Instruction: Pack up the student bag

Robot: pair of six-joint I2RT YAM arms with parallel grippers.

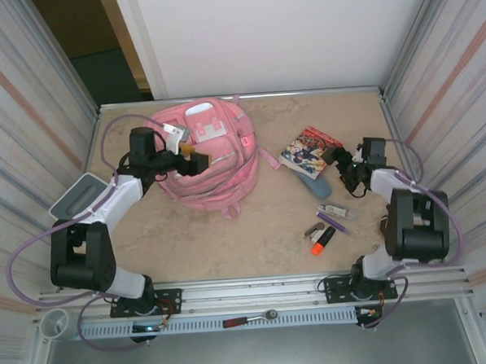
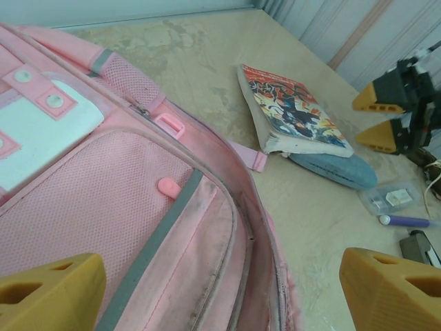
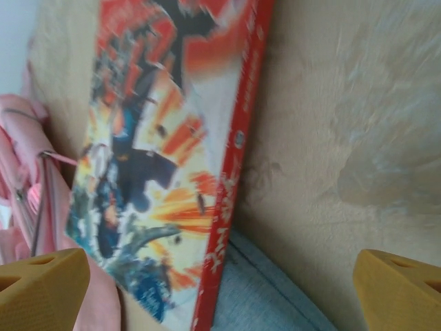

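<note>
The pink backpack (image 1: 222, 179) lies at the back left of the table (image 1: 230, 248), and the left gripper (image 2: 222, 283) hovers over its front, fingers spread wide, grasping nothing. The right gripper (image 3: 220, 286) gapes just as wide above the comic book (image 1: 311, 150), also empty.

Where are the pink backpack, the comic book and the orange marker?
pink backpack (image 1: 226, 179), top external view, on its front fabric.
comic book (image 2: 293, 110), left wrist view, middle of its cover.
orange marker (image 1: 318, 247), top external view, on its orange end.
</note>
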